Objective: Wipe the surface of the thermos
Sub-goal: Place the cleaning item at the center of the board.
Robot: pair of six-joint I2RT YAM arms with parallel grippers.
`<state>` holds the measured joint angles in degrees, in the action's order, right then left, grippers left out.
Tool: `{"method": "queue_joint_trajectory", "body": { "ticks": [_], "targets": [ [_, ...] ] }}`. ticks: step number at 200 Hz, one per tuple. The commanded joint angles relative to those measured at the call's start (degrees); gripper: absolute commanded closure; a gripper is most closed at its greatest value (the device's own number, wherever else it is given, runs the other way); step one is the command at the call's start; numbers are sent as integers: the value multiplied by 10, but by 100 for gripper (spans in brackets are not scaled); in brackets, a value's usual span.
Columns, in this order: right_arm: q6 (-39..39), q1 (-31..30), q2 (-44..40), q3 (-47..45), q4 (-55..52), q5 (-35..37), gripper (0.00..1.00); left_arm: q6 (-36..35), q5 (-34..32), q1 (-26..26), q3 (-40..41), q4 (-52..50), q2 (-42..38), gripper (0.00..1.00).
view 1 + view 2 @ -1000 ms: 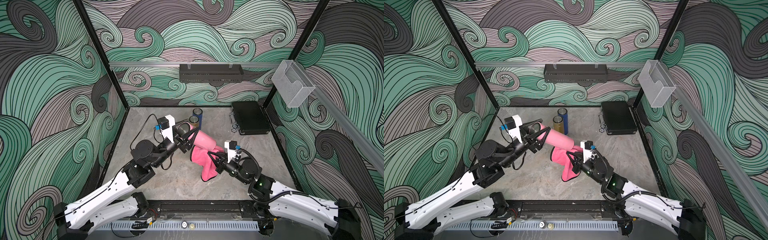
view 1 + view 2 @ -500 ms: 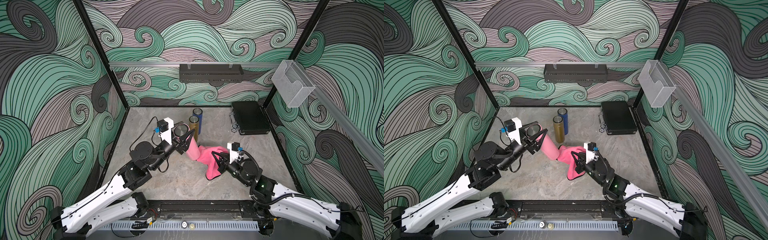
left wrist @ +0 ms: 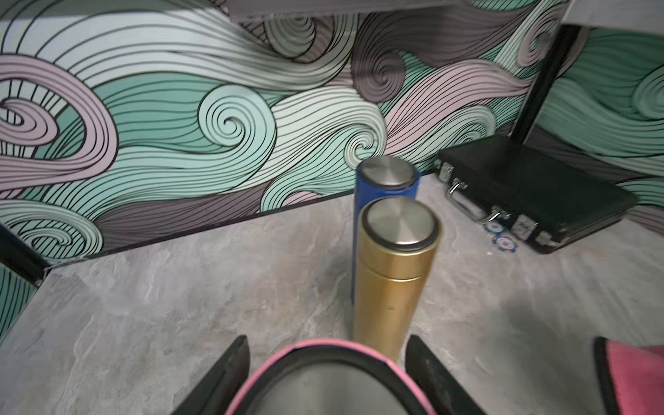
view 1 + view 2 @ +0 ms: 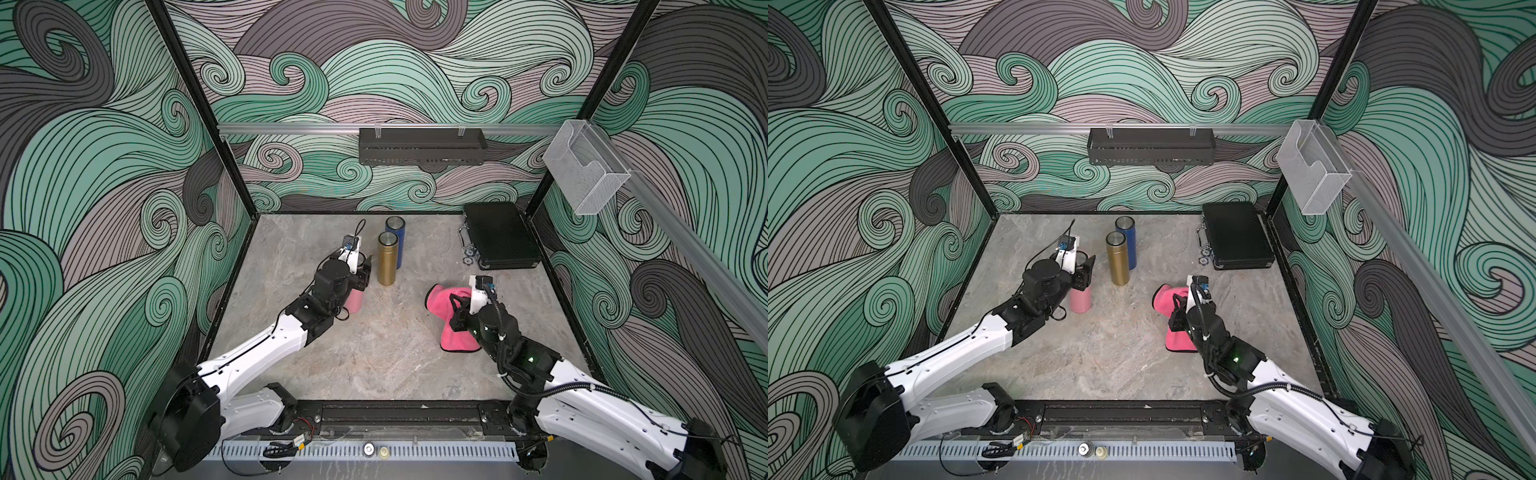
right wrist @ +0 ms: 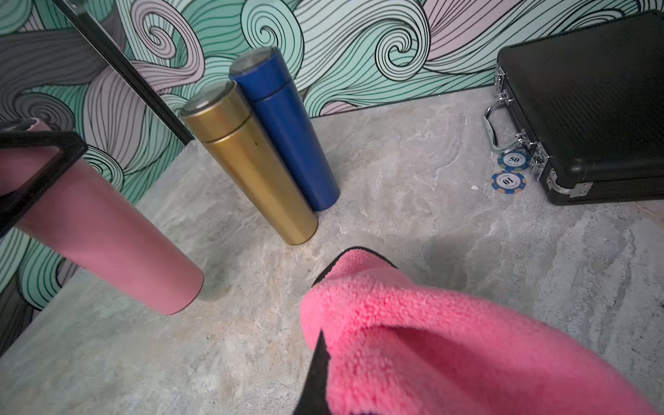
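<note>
Swirling green, grey and mauve waves cover the walls around a grey marbled table point(image 4: 374, 353). Left of the table's centre, the left gripper point(image 4: 1084, 272) is clamped on the upper part of a matte pink cylindrical thermos point(image 4: 1080, 299). In the left wrist view its black fingers point(image 3: 230, 377) sit either side of the cap. The thermos is upright, with its base at the table or just above it; I cannot tell which.

Right of centre and well apart from it, the right gripper point(image 4: 456, 308) is pinched tight on a fluffy pink microfibre cloth with a dark hem point(image 4: 446, 332). The cloth's lower fold hangs to the table.

A gold metal thermos point(image 4: 387, 259) stands near the pink one, toward the back edge, with a blue thermos point(image 4: 400, 245) just behind it. A black hard case point(image 4: 498, 235) lies in the back right corner, with two poker chips point(image 5: 510, 169) beside it.

The step in hand looks like setting the pink thermos down upright, away from the cloth. To do it well:
- The high grip should hold until the base is flat on the table.
- The cloth's broad fold should stay clear of the pink wall.
- The thermos should then be let go gently so it stays standing.
- The base is best set down away from the gold thermos, which could easily be knocked over.
</note>
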<state>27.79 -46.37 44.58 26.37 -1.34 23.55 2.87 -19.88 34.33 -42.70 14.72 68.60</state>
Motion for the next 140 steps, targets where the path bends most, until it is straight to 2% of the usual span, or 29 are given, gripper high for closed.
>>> {"method": "queue_joint_trajectory", "body": {
  "ticks": [1,38,83,104,140],
  "targets": [
    [12,3,2,6,-9,2,100,29,43,-42,-16,105,17,100],
    [14,3,2,-2,-13,7,100,66,106,-102,14,211,81,100],
    [13,3,2,-4,-17,2,100,78,121,-123,18,274,134,100],
    [8,3,10,-4,-17,1,100,80,129,-124,18,273,151,100],
    [-5,3,47,13,-39,13,100,81,181,-125,11,238,141,99]
  ]
}}
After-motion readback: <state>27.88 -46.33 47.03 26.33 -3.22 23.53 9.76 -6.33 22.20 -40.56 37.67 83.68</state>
